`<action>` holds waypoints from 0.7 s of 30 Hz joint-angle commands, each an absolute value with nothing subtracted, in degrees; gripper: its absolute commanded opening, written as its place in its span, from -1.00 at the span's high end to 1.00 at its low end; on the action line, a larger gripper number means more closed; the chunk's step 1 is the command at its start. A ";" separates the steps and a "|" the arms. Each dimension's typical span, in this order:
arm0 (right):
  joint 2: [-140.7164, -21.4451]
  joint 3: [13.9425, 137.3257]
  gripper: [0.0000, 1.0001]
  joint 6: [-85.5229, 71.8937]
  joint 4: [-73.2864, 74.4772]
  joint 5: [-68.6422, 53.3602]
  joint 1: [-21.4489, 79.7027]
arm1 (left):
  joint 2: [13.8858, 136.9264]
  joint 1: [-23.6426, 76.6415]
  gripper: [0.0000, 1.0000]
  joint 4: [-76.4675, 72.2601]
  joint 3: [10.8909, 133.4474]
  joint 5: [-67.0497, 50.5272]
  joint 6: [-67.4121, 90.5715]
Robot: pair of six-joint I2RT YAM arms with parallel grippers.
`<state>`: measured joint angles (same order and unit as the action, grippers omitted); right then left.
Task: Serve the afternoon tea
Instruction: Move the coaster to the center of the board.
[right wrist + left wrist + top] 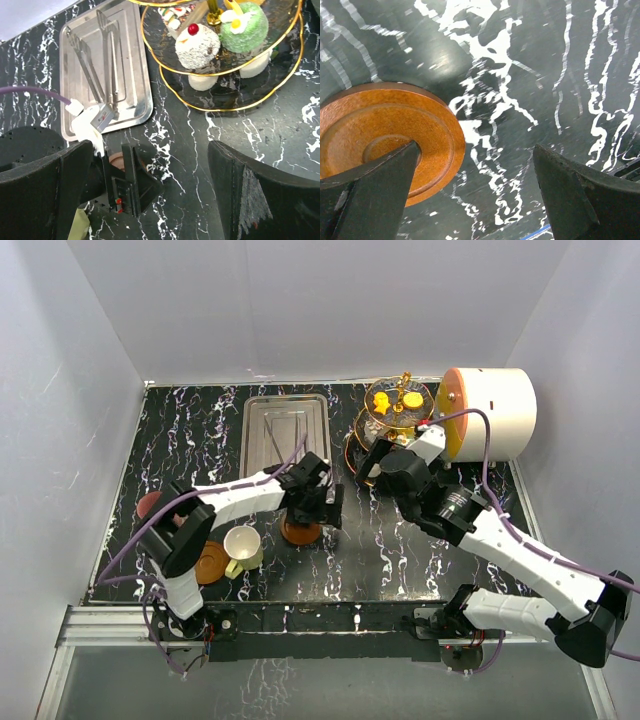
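A brown saucer [300, 533] [385, 135] lies flat on the black marble table. My left gripper [318, 512] [475, 192] hangs open just above it, its left finger over the saucer's middle and nothing between the fingers. A cream cup [243, 546] stands beside a second brown saucer [211, 563] at the front left. The maroon cup [149, 505] is partly hidden behind my left arm. The three-tier glass stand [396, 412] [280, 50] holds small cakes, among them a white one with a cherry [196, 46] and a green one [245, 26]. My right gripper [372, 466] [150, 197] is open and empty, in front of the stand.
A rectangular steel tray [285, 430] [75, 60] with metal tongs [95, 65] lies at the back centre. A big white cylinder with an orange end [492, 412] lies at the back right, next to the stand. White walls enclose the table.
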<state>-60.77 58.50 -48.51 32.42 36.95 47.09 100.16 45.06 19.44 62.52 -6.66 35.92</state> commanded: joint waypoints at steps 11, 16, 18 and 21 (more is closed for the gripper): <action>-53.35 55.70 -0.97 -52.06 38.26 36.12 46.01 | 96.07 51.60 -0.97 22.73 71.85 1.11 35.55; -52.16 53.42 -0.97 -50.80 32.98 25.32 45.98 | 85.01 50.31 -0.97 27.34 71.54 8.98 33.38; -53.01 52.56 -0.97 -51.63 31.51 20.32 45.98 | 80.74 49.01 -0.97 29.72 69.84 12.32 33.45; -55.65 51.52 -0.93 -52.55 28.94 13.74 46.05 | 73.40 44.62 -0.97 33.78 65.94 15.27 34.39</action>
